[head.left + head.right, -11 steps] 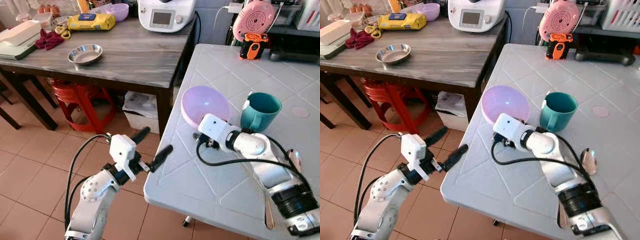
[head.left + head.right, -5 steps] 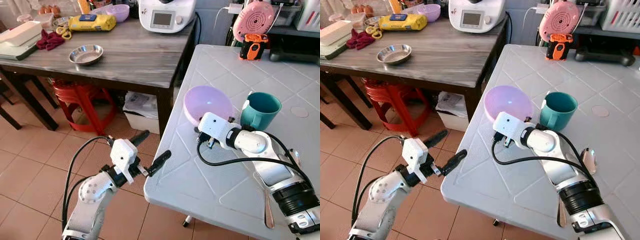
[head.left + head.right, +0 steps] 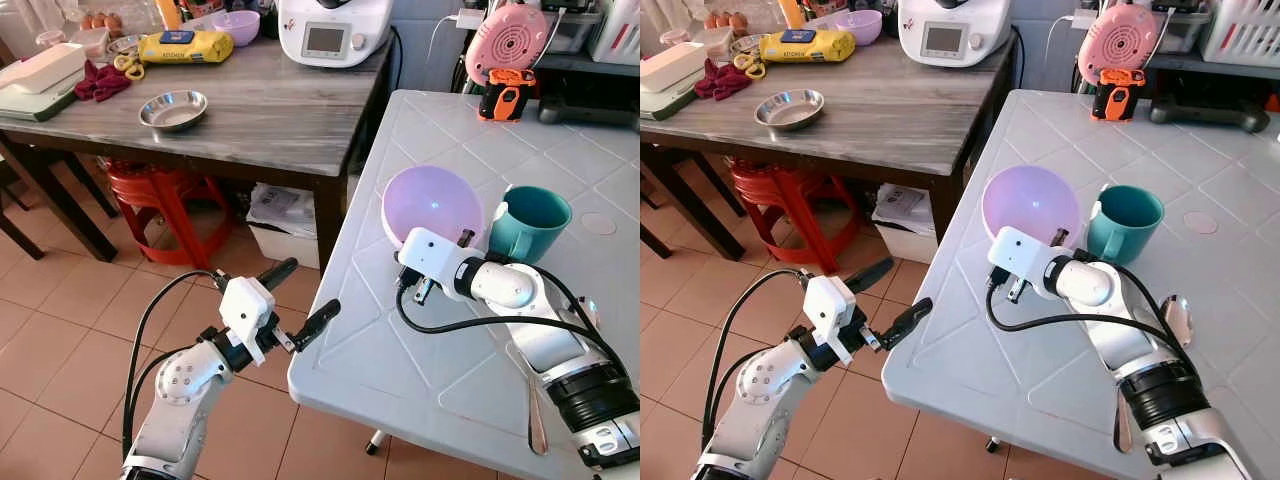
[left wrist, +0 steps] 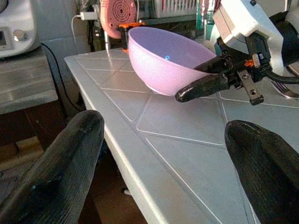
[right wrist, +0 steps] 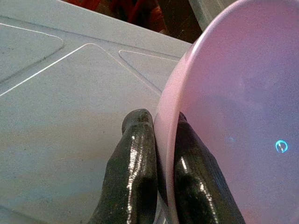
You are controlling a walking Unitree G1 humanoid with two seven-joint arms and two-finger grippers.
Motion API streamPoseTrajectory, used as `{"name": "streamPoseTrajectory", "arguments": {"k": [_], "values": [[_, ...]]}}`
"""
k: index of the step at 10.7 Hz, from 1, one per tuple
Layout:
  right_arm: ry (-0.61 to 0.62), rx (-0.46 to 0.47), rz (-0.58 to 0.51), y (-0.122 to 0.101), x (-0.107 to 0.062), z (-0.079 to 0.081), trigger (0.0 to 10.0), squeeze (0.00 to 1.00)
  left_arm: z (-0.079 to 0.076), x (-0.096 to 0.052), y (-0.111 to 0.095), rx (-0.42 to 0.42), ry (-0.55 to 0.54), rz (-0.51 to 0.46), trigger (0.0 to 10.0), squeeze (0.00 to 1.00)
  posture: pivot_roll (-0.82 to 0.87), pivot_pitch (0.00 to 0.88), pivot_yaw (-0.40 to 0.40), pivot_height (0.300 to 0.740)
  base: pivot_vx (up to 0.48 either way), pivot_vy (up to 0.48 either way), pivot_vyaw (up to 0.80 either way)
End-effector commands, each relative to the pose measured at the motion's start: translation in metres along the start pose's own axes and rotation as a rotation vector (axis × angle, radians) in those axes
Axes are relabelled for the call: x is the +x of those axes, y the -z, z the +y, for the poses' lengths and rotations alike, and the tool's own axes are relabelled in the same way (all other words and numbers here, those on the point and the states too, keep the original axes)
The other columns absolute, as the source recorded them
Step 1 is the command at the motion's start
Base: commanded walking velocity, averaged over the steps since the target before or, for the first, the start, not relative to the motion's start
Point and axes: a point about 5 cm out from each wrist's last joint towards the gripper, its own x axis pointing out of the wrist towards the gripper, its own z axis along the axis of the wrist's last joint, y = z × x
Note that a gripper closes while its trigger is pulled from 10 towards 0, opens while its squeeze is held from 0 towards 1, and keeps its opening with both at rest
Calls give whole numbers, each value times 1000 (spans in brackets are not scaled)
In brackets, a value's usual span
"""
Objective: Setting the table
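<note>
A lilac bowl [image 3: 432, 203] sits on the white table [image 3: 420, 380] near its left edge, almost touching a teal mug [image 3: 530, 222] on its right. My right gripper [image 5: 159, 122] is shut on the bowl's near rim, one black finger inside and one outside. My left gripper [image 3: 308, 290] is open and holds nothing. It hangs over the tiled floor just off the table's left edge, pointing at the bowl [image 4: 163, 58]. A spoon [image 3: 1175, 320] lies on the table by my right forearm.
A dark wooden table [image 3: 260, 110] at the left back carries a steel dish [image 3: 172, 109], a yellow packet [image 3: 183, 44] and a white appliance [image 3: 333, 28]. A red stool [image 3: 160, 195] stands under it. An orange and black device [image 3: 505, 92] sits at the white table's far end.
My right gripper has stayed about where it was, and the bowl has shifted slightly to the right, closer to the mug. The left arm has barely moved.
</note>
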Motion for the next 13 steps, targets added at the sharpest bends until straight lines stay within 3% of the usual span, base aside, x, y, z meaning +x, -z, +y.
{"name": "streamPoseTrajectory", "arguments": {"k": [1,3,4,6,7,8,9,11,13], "values": [[1,-30,-31,-8,0,-6,0,0,2,-3,3,15,4,20,10000,0,-69,82,86,740,0,0,0],[15,-22,-100,-18,0,-6,0,0,3,-2,4,16,2,18,10000,0,-72,77,82,740,0,0,0],[52,5,-174,-27,-2,-5,0,0,11,-1,3,0,-88,15,10000,0,-72,75,79,740,0,0,0],[164,119,-272,-37,-7,-4,0,0,23,-2,10,-36,-267,44,10000,0,-69,77,71,740,0,0,0],[317,257,-326,-40,-13,-1,0,0,33,-4,13,-21,-392,90,10000,0,-67,79,65,740,0,0,0],[396,330,-334,-38,-18,2,0,0,37,-5,14,-22,-443,103,10000,0,-67,80,64,740,0,0,0],[509,442,-311,-29,-25,7,9843,0,41,-7,16,-40,-491,111,10000,0,-75,84,68,740,0,0,0],[641,601,-283,-19,-32,16,10000,0,42,-7,18,-50,-509,124,10000,0,-90,87,78,740,0,0,0],[655,642,-271,-19,-32,30,10000,0,40,-1,17,-47,-498,119,10000,0,-98,89,84,740,0,0,0]]}}
